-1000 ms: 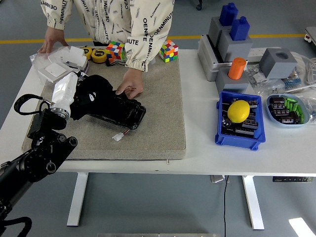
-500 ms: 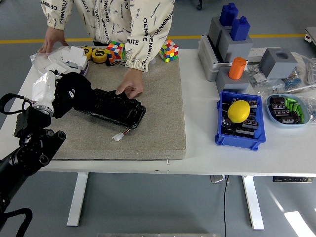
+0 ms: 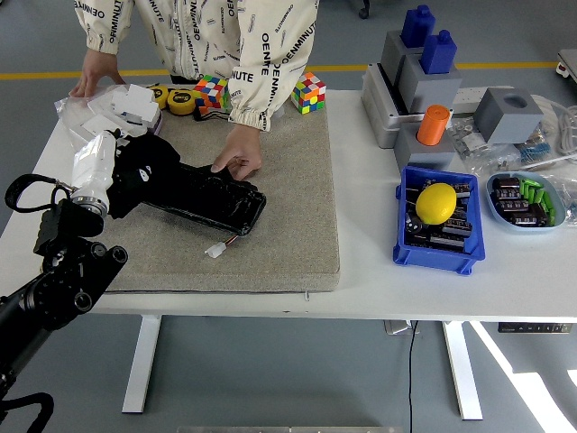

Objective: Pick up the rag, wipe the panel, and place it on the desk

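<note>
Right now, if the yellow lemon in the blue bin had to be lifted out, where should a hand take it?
Grip the lemon across its rounded middle, coming from above: it sits on top of the parts in the blue bin, whose walls likely block a side approach.

A black rag (image 3: pixel 144 167) lies on a glossy black panel (image 3: pixel 203 198), both on a beige-grey mat (image 3: pixel 288 180) over the white tabletop (image 3: pixel 361 280). Toward the tabletop's right edge a blue bin (image 3: pixel 433 248) holds a yellow lemon (image 3: pixel 435 202) — behind it, an orange cylinder (image 3: pixel 433 124) and blue blocks (image 3: pixel 425 36) on grey bases. At the far edge sit two multicoloured cubes (image 3: pixel 308 92) — and the person's cream sleeve (image 3: pixel 270 72) bears black lettering.
</note>
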Robot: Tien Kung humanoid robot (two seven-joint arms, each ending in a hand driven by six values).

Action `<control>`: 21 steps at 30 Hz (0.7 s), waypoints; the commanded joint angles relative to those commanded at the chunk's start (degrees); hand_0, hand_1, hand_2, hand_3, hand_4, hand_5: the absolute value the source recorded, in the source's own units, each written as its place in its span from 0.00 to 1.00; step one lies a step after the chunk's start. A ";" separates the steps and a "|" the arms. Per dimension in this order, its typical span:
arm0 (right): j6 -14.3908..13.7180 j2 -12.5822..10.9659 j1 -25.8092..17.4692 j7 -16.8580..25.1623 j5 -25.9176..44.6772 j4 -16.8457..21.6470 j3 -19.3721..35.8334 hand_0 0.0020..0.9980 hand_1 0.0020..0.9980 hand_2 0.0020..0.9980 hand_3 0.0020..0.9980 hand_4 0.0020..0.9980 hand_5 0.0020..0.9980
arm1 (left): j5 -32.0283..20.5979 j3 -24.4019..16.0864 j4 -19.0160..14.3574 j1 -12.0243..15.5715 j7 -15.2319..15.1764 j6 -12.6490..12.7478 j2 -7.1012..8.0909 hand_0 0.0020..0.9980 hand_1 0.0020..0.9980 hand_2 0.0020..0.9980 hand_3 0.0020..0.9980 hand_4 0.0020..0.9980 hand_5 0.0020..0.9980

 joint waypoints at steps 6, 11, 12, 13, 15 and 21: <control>0.01 0.03 0.08 -0.01 0.06 0.04 -0.07 0.54 0.56 0.49 0.52 0.89 0.35 | -1.77 5.53 -5.24 1.53 1.14 -0.45 0.91 0.23 0.30 0.39 0.56 0.71 0.00; 0.01 0.09 0.12 0.00 -0.13 0.03 0.33 0.54 0.56 0.49 0.52 0.89 0.35 | -2.89 10.00 -9.95 2.01 1.81 -0.60 1.24 0.23 0.30 0.39 0.56 0.71 0.00; 0.01 0.09 0.14 0.02 -0.03 0.08 0.31 0.54 0.56 0.49 0.52 0.89 0.35 | -3.11 11.09 -11.19 2.13 2.02 -0.61 1.31 0.23 0.30 0.39 0.56 0.71 0.00; 0.02 0.11 0.14 0.02 0.04 0.10 0.27 0.54 0.56 0.49 0.52 0.89 0.35 | -3.15 12.04 -12.22 2.21 2.24 -0.63 1.37 0.23 0.30 0.39 0.56 0.71 0.00; 0.04 0.13 0.15 0.00 0.03 0.10 0.27 0.54 0.56 0.49 0.52 0.89 0.35 | -3.39 13.72 -13.92 2.31 2.78 -0.79 1.53 0.23 0.30 0.39 0.56 0.71 0.00; 0.03 0.28 0.03 -0.02 -0.18 0.08 0.53 0.54 0.56 0.49 0.52 0.89 0.35 | -3.95 19.47 -17.49 2.48 4.64 -1.70 1.85 0.23 0.30 0.39 0.56 0.71 0.00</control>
